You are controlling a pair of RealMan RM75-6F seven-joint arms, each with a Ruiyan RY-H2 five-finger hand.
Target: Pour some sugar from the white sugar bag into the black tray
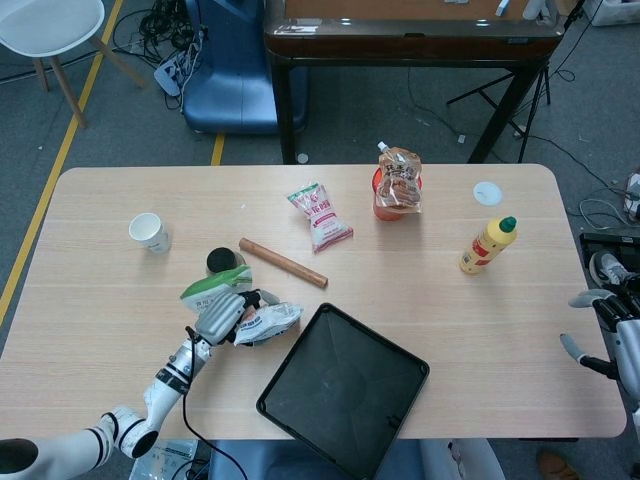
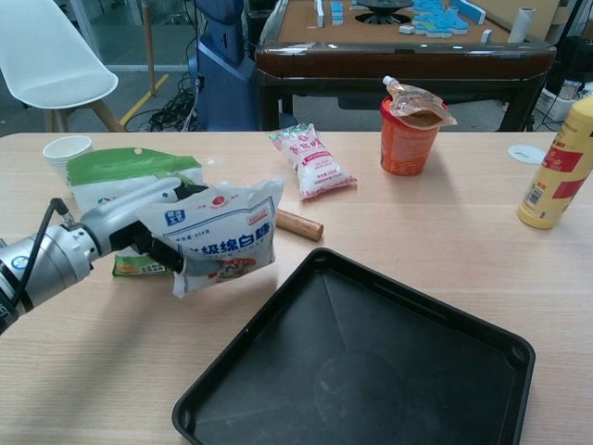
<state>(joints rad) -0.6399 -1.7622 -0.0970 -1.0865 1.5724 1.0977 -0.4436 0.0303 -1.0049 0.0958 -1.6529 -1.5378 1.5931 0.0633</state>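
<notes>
My left hand (image 2: 139,232) (image 1: 222,318) grips the white sugar bag (image 2: 220,239) (image 1: 262,320) and holds it lifted off the table, just left of the black tray (image 2: 371,362) (image 1: 345,388). The bag hangs beside the tray's far-left corner. The tray lies flat at the front of the table and looks empty. My right hand (image 1: 598,325) shows only at the right edge of the head view, off the table, holding nothing, with its fingers apart.
Behind the lifted bag lie a green-topped corn starch bag (image 2: 130,176) and a wooden rolling pin (image 2: 298,224). Farther back are a paper cup (image 2: 67,150), a small pink-labelled packet (image 2: 313,162), an orange cup with a pouch (image 2: 408,130) and a yellow bottle (image 2: 556,167).
</notes>
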